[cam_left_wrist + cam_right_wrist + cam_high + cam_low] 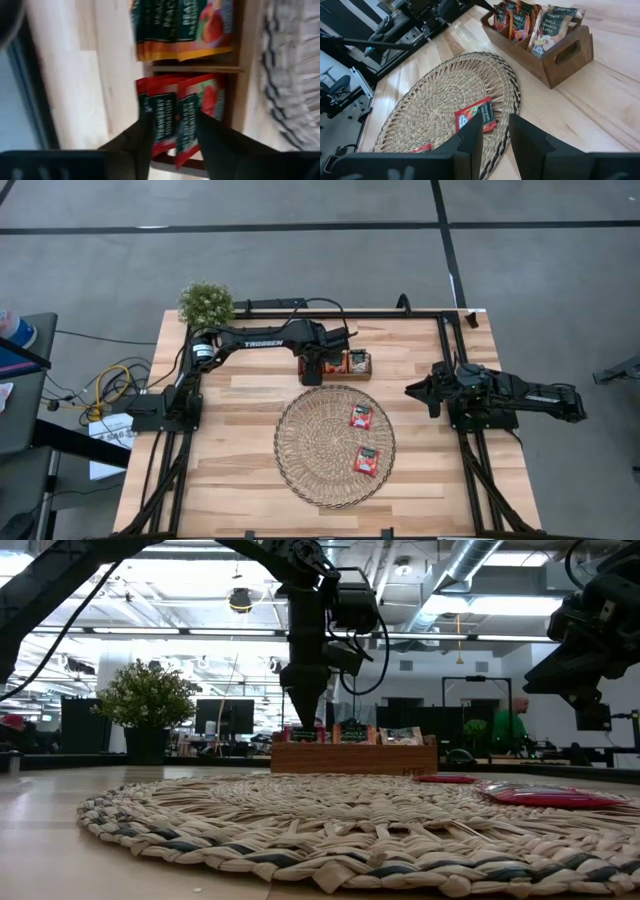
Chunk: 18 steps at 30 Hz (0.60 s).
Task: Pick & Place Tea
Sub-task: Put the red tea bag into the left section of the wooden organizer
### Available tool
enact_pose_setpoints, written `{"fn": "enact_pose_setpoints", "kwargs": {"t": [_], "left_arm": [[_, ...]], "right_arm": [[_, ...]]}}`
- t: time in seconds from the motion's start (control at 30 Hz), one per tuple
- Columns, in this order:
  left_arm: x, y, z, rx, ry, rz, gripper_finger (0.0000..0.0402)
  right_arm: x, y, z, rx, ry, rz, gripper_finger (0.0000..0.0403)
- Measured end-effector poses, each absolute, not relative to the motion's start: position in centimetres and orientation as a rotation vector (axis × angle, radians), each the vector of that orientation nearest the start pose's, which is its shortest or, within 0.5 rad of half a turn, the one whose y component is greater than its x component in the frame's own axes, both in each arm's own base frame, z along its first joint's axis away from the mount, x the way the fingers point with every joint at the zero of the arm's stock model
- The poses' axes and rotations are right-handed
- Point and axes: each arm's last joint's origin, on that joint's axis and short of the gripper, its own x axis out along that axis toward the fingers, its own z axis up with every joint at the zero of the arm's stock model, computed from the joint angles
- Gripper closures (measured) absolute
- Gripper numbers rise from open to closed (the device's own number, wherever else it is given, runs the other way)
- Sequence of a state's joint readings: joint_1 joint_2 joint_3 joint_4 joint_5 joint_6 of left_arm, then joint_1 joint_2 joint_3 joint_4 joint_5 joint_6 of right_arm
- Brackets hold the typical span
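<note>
A brown wooden tray [358, 363] stands at the far side of the round woven mat [320, 450], with tea sachets upright in its slots. My left gripper [312, 370] points down over the tray's left end slot. In its wrist view it [175, 135] is open, with red sachets [170, 110] between the fingers. The neighbouring slot holds orange-edged sachets [180, 25]. Two red sachets [360, 416] [366, 461] lie flat on the mat. My right gripper [495, 137] is open and waits above the table to the right of the mat [425, 392]. My left gripper comes from above, pointing down, its fingers [137, 145] on either side of the upper edges of the red sachets [187, 125] in the tray's end slot. I cannot tell whether they touch the sachets, which stand upright in the tray.
A potted plant [206, 302] stands at the table's far left corner. The tray's third slot holds beige sachets [547, 32]. Bare wood lies left of the mat and along the near edge. A person in green [512, 725] is in the room beyond the table.
</note>
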State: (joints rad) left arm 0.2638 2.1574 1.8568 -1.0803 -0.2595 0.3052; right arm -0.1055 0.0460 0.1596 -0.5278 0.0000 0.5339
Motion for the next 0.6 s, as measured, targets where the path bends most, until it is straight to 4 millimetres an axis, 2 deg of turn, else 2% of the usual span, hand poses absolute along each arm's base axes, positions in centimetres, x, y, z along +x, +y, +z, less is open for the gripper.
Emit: {"fn": "enact_pose_setpoints", "kwargs": {"t": [0.17, 0.33, 0.47, 0.6], "left_arm": [[41.7, 12.3, 21.6, 0.351, 1.484, 0.345, 0.0223], [41.2, 11.9, 23.1, 0.425, 1.550, 0.438, 0.0214], [41.2, 10.2, 25.6, 0.331, 1.530, 0.460, 0.0214], [41.0, 7.9, 28.8, 0.121, 1.448, 0.393, 0.0214]], "right_arm": [[8.1, -0.9, 16.4, 0.547, 0.376, -0.212, 0.0316], [8.1, -0.9, 16.5, 0.547, 0.365, -0.208, 0.0316], [8.4, -0.9, 16.9, 0.536, 0.305, -0.189, 0.0316], [8.6, -0.8, 17.6, 0.528, 0.245, -0.149, 0.0316]]}}
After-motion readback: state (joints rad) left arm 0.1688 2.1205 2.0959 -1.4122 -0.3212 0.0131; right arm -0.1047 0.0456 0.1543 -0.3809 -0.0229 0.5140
